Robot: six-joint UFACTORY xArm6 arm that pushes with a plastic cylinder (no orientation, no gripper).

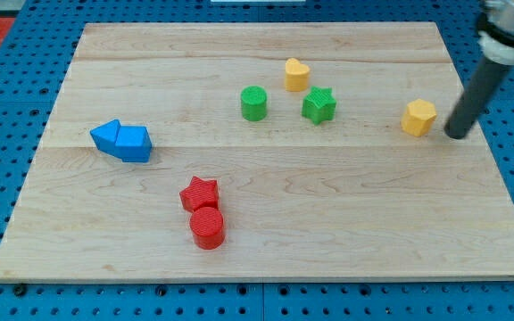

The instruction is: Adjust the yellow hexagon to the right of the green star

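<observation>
Right now my tip (458,135) sits on the tabletop (266,250) near its right edge, approx. mid-height, just beside the yellow hexagon (419,117) on that block's right side; a thin gap shows betw. them, so not touching as far as I can tell. Tool is a plain dark rod w/ no jaws, so nothing to be apart or together, and it clamps nothing; the rod leans up toward the top right corner, where it leaves the view.

Yellow hexagon lies well apart from the green star (319,105), to the star's right and a little lower, i.e. closer to the bottom edge. Green star is in the upper middle of the tabletop. Yellow heart (296,74) is just beside the star, up-left of it, nearer the top edge. Green cylinder (253,102) stands left of the star, w/ a small gap.

Toward the left edge, approx. mid-height, two blue blocks (121,140) touch each other; exact shapes hard to make out. Lower, left of centre, red star (199,193) touches red cylinder (208,227), the cylinder being closer to the bottom edge.
</observation>
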